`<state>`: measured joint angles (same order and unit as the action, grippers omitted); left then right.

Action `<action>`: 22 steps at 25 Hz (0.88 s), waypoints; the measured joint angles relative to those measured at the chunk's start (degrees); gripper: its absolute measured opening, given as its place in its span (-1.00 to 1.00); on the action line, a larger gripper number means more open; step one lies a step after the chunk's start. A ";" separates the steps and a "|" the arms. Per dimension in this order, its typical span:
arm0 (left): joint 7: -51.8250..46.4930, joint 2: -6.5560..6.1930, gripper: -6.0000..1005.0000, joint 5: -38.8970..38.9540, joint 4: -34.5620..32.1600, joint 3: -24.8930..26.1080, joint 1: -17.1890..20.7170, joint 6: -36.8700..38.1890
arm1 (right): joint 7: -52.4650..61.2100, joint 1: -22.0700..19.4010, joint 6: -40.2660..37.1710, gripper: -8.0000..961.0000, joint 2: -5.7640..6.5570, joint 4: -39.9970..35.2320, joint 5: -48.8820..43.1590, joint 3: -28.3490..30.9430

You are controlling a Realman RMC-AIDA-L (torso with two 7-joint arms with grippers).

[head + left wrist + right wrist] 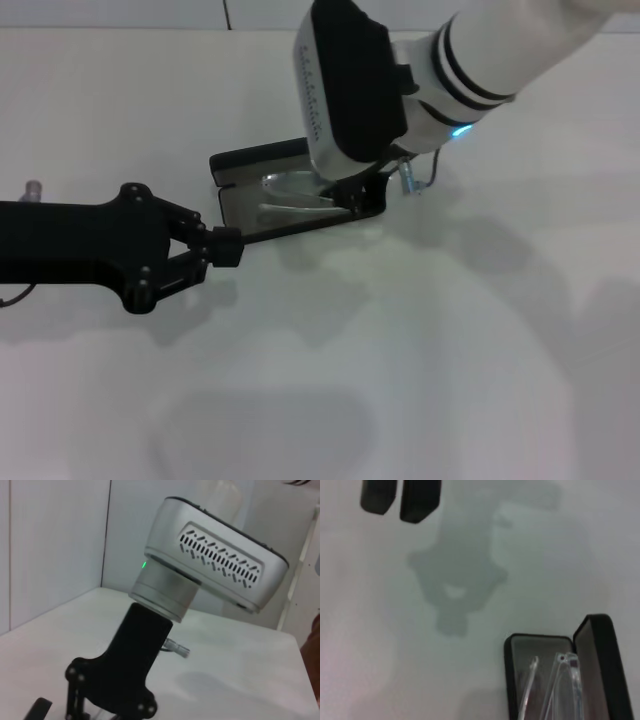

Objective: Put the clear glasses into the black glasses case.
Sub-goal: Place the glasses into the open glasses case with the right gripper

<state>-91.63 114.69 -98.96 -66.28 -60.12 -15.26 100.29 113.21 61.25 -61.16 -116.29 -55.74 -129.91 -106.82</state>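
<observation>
The black glasses case (255,158) lies open on the white table, lid hinged up at the back. The clear glasses (295,192) hang from my right gripper over its grey tray. My right gripper (358,196) reaches down over the right end of the case, mostly hidden under its grey wrist (210,565). In the right wrist view the glasses (562,680) hang over the case, arms along the tray. My left gripper (228,247) hovers just off the case's front left corner, shut with nothing in it. Its tips (399,497) show only a thin slit between the pads.
A small grey object (33,187) sits at the far left behind the left arm. A cable plug (407,180) hangs beside the right wrist. White walls close off the table's far side (55,555). Bare tabletop (400,380) stretches in front of the case.
</observation>
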 joint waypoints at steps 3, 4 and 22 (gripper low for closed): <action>0.17 0.12 -0.79 -0.12 0.41 0.02 -0.41 -0.03 | 0.00 -0.15 2.64 -0.73 0.02 0.19 -0.28 -1.74; 0.18 0.12 -0.79 -0.13 0.47 0.14 -0.47 -0.03 | 0.00 -0.25 3.50 -0.73 0.01 0.31 -0.47 -2.56; 2.08 1.40 -0.79 -0.52 0.79 2.79 2.05 0.15 | -3.94 -3.47 17.99 -0.73 0.02 0.17 -1.05 -15.01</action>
<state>-89.55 116.09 -99.47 -65.49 -57.32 -13.21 100.44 109.27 57.78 -43.18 -116.28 -55.56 -130.96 -121.83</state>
